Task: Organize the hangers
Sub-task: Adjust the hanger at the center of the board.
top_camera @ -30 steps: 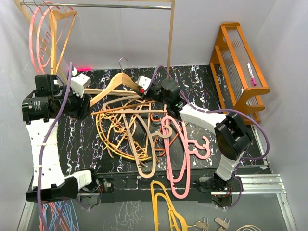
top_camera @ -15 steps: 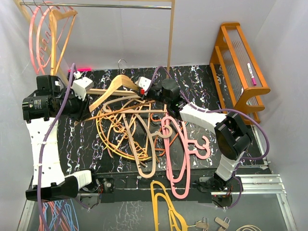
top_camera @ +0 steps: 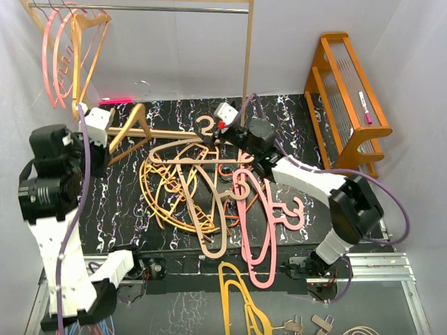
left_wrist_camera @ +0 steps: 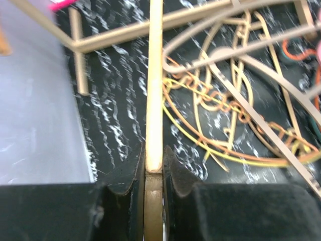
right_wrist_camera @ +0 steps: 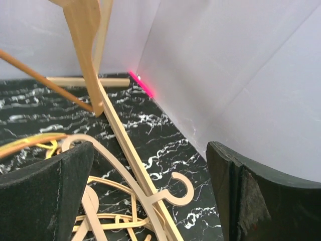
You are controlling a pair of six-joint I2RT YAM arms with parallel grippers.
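Observation:
My left gripper is shut on one arm of a pale wooden hanger, tilted up at the mat's far left. The same wooden hanger shows at the top of the right wrist view. My right gripper stands open, nothing between its fingers, over the hook of a tan hanger. A tangled pile of tan, orange and yellow hangers lies mid-mat. Pink hangers lie to its right. Pink and wood hangers hang on the rail at the far left.
An orange wooden rack stands at the right. The rail's wooden post rises just behind my right gripper. A mustard hanger lies past the mat's front edge. A blue-and-pink bunch sits at the near left corner.
The left gripper shut on the wooden hanger and pulled it left and up. The right gripper opened, let go of that hanger and drew back slightly to the right.

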